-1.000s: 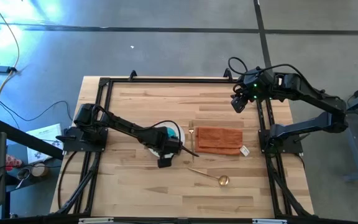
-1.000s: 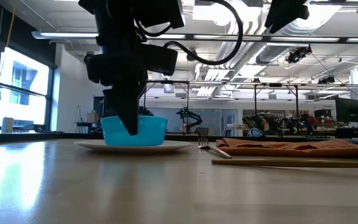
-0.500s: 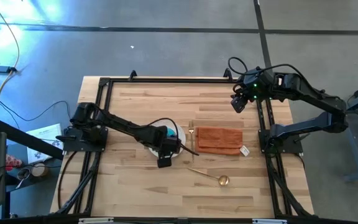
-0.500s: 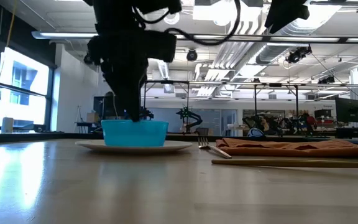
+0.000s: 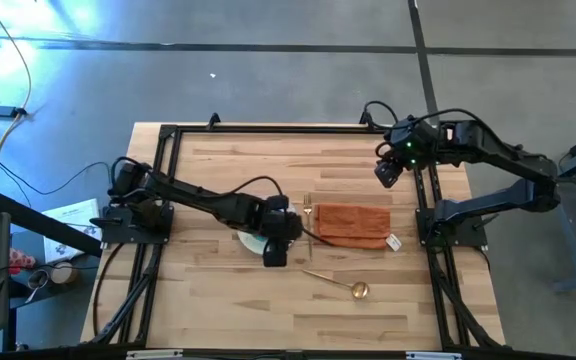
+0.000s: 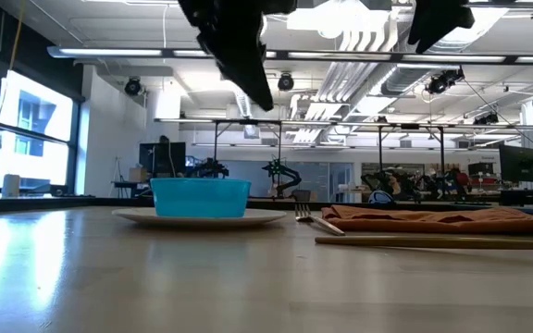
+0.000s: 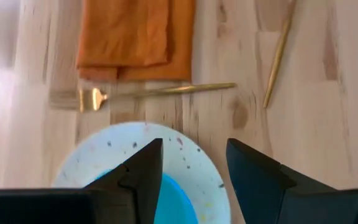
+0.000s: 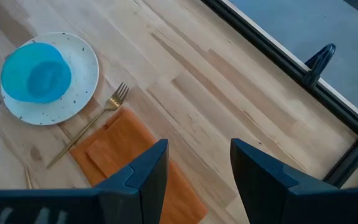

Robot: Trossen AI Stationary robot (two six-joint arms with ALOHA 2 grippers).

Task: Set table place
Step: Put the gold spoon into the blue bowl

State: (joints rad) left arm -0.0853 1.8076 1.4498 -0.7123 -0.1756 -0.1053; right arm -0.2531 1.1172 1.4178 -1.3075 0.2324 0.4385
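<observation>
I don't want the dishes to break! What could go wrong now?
Maybe two things. The left claw hangs open right above the blue bowl on the speckled plate; if it dips, it could bump the bowl and slide it off. The gold spoon lies slanted, apart from the gold fork and the orange napkin, so reaching for it might knock the fork. The right claw waits at the table's far corner.
</observation>
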